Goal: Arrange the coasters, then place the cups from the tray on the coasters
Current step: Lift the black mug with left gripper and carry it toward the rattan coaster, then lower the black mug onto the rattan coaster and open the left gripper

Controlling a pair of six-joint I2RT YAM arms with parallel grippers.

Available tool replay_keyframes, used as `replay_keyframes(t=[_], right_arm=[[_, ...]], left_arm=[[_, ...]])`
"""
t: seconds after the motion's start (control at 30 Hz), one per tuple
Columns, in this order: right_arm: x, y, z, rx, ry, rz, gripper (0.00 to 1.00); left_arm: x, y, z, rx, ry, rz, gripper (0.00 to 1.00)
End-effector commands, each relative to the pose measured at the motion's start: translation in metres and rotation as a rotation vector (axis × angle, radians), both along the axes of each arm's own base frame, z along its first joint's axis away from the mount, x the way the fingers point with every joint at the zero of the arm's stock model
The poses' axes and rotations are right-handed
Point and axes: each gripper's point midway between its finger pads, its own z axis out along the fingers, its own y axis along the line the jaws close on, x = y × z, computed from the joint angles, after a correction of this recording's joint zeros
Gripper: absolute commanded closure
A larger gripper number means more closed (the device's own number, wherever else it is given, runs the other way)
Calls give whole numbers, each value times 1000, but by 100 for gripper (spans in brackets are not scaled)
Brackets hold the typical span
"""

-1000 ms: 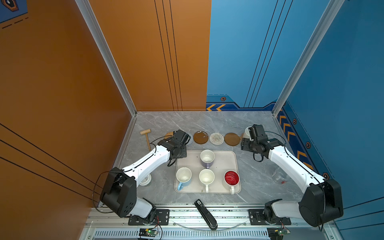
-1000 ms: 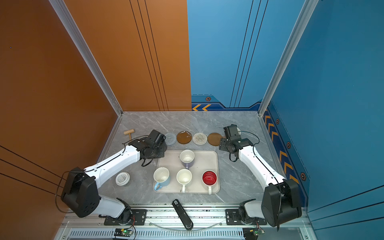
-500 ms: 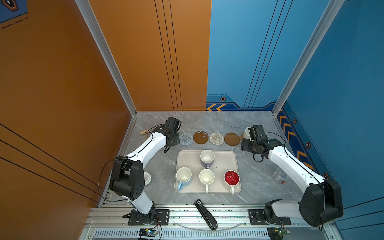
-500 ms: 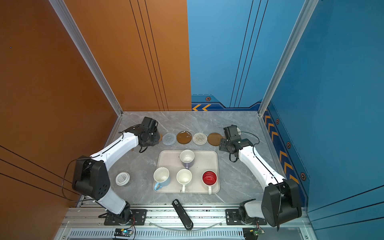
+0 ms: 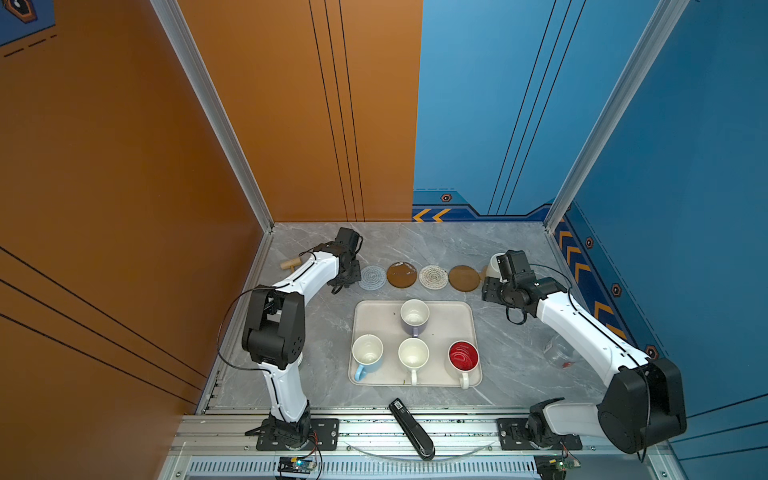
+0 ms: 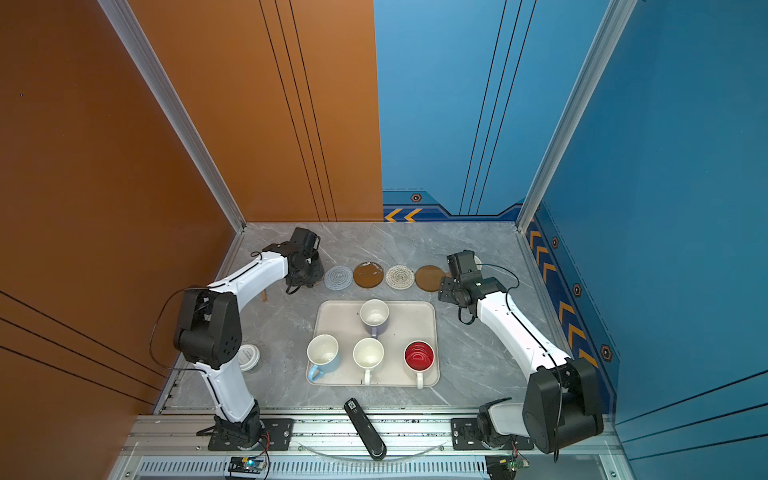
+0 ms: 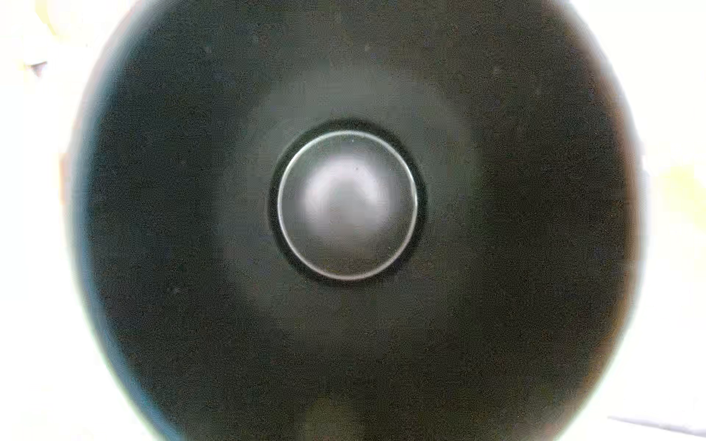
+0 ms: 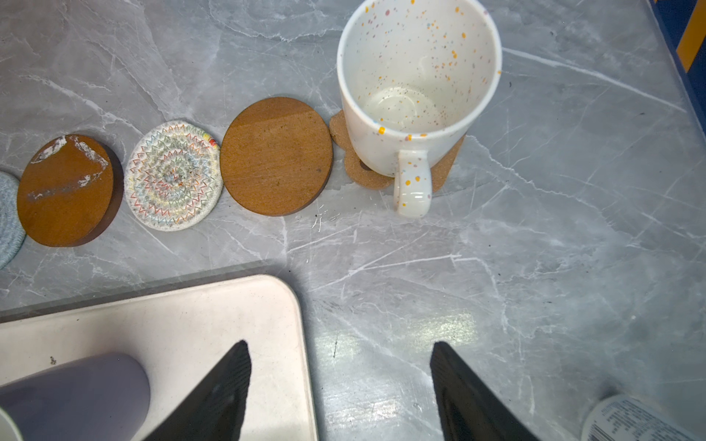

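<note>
The tray (image 5: pixel 374 320) held four upright, empty mugs: the lavender mug (image 5: pixel 414 318), light blue mug (image 5: pixel 367 355), plain white mug (image 5: pixel 413 355) and red-lined mug (image 5: pixel 463 357). The speckled mug (image 8: pixel 418 76) stood on the paw coaster (image 8: pixel 366 175), at the end of the row nearest the right arm and beside four bare coasters (image 5: pixel 433 277). The left claw (image 5: pixel 347 274) sat over the black mug (image 7: pixel 344 206) at the row's other end. Its own camera saw only the mug's dark inside, so its grip could not be told. The right claw (image 8: pixel 339 345) hung apart and empty over bare bench (image 8: pixel 554 248) just beside the tray's corner.
</note>
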Motion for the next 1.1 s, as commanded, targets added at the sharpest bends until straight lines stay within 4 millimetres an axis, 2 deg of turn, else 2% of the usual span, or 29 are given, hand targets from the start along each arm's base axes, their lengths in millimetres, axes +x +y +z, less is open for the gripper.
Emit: replay_keyframes(t=[0.0, 0.4, 0.7, 1.07], right_arm=[[-9, -4, -2, 0, 22, -21, 27], [-7, 0, -2, 4, 27, -13, 27], [-4, 4, -4, 4, 31, -8, 27], [-4, 5, -5, -1, 36, -4, 27]], left_arm=[[24, 2, 20, -25, -84, 13, 100], [26, 8, 21, -19, -98, 32, 100], [24, 18, 15, -32, -88, 70, 100], [24, 16, 4, -46, -72, 72, 100]])
